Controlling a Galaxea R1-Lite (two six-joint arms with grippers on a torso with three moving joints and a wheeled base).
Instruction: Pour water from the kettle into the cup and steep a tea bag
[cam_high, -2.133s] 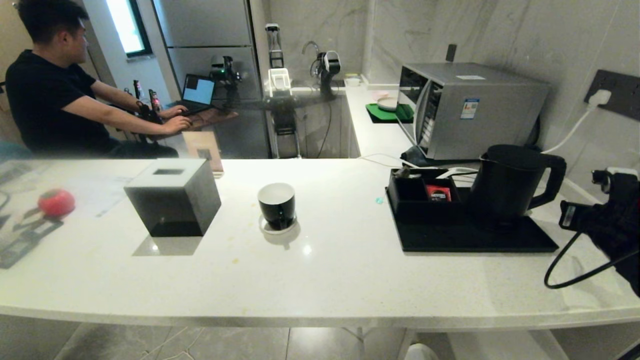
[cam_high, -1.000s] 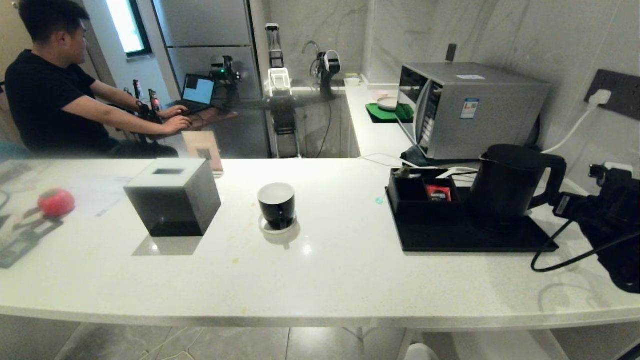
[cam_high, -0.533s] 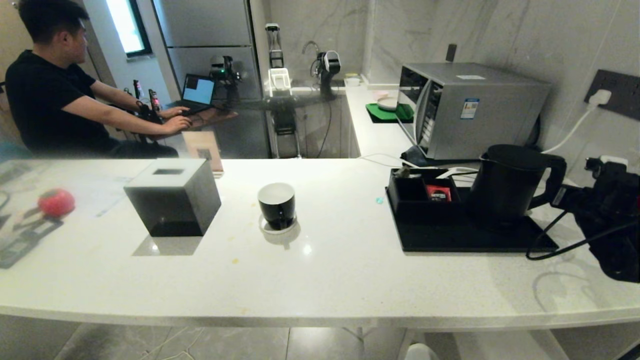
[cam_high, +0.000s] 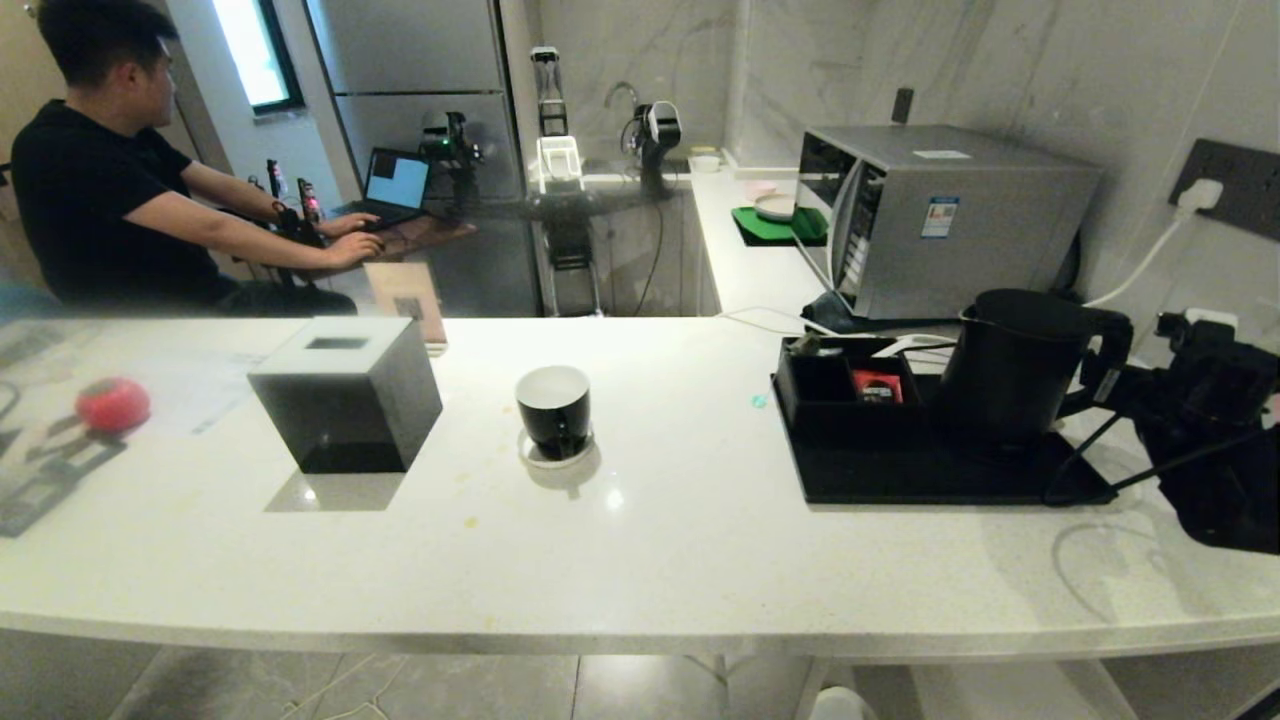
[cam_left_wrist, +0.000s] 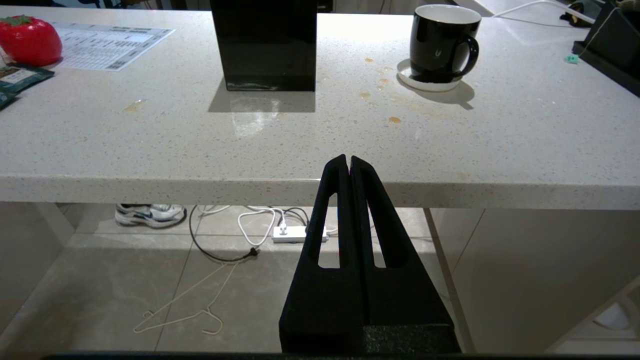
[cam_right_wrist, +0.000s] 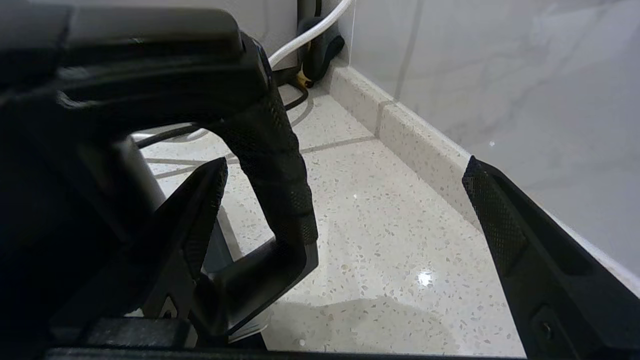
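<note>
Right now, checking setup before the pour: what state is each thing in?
kettle: upright on the black tray, lid on, not gripped.
cup: upright on its coaster, looks empty.
right tool: open, one finger through the kettle handle.
left tool: shut, parked below the counter edge.
microwave: door ajar.

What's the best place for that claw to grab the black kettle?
Probably the kettle's big loop handle, approached from the robot's right, where it juts out. The right gripper stands open there, one finger through the loop and the grip bar between its fingers.
</note>
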